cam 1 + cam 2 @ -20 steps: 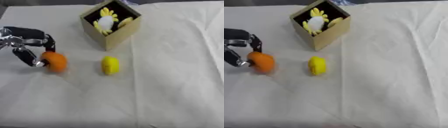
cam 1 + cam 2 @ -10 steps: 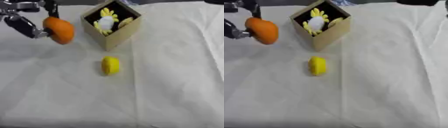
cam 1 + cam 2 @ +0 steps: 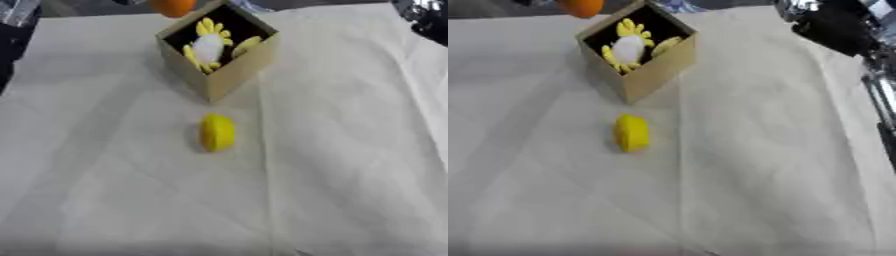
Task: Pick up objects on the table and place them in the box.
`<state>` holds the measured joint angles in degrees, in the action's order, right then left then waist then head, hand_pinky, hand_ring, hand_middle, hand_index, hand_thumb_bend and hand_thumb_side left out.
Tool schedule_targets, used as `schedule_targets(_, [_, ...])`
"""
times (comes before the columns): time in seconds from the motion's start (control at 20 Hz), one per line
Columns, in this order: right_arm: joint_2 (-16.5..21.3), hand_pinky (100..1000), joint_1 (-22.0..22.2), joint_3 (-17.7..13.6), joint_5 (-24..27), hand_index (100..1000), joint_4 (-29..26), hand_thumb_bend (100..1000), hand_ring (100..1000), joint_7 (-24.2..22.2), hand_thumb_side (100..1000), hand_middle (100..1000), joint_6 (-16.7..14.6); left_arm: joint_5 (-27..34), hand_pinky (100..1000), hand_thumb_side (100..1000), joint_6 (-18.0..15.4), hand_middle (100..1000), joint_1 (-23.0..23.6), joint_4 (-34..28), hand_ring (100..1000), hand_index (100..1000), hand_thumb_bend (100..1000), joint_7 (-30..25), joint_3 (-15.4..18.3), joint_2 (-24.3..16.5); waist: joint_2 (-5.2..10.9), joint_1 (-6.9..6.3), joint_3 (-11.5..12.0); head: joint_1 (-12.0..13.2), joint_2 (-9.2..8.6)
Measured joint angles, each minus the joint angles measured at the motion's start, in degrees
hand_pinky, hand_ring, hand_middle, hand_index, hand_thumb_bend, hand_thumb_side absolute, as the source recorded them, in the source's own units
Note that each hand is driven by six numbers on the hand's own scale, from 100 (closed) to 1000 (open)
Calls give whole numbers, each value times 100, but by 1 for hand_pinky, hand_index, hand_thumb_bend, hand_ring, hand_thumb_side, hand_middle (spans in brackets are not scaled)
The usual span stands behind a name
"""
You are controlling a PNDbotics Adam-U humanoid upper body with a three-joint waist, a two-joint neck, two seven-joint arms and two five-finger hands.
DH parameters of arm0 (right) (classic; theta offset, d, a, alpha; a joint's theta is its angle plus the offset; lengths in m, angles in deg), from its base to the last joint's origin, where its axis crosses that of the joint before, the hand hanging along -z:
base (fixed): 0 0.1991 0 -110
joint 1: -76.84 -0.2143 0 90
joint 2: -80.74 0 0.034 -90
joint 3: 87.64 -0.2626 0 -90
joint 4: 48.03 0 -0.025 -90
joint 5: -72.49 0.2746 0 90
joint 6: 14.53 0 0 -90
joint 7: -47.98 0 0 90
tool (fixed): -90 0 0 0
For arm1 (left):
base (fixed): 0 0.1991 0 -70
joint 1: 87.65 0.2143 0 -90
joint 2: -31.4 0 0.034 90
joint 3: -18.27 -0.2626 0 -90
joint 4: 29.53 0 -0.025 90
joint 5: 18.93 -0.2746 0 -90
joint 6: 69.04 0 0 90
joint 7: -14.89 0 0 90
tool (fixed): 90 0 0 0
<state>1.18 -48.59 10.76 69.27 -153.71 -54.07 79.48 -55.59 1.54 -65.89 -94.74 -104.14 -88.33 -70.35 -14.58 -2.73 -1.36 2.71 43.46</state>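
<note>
Bench: covered by a creased white cloth that fills most of both views.
Box: an open cardboard box stands on the cloth at about 12 o'clock from the middle, turned so that one corner faces the camera.
Inside the box: a white and yellow object, with yellow petal-like pieces around a white middle, lies against the dark inside.
Yellow object: a small rounded yellow thing lies on the cloth at 6 o'clock from the box, near it but not touching.
Orange ball: an orange ball shows at the top edge, at about 11 o'clock from the box, just beyond its far rim and cut off by the frame; my left hand holds it.
Left hand: just above the top edge, holding the orange ball.
Right arm: black and silver parts show at 1 o'clock in the right eye view; whether the hand is wide or narrow cannot be told.
</note>
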Motion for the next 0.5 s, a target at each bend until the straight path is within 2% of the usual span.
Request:
schedule_targets(0.2, [-60,921,41,-55,121,820,-115,100,896,33,657,650,49,-613,745,100,-131,588,-216,776,644,656,224,241,194,449,-24,3,-98,78,-24])
schedule_targets(0.5, [-122,922,70,-102,313,818,-244,100,895,70,651,647,37,-1681,760,100,-266,612,-287,1901,664,690,252,771,551,946,-55,22,-215,156,-91])
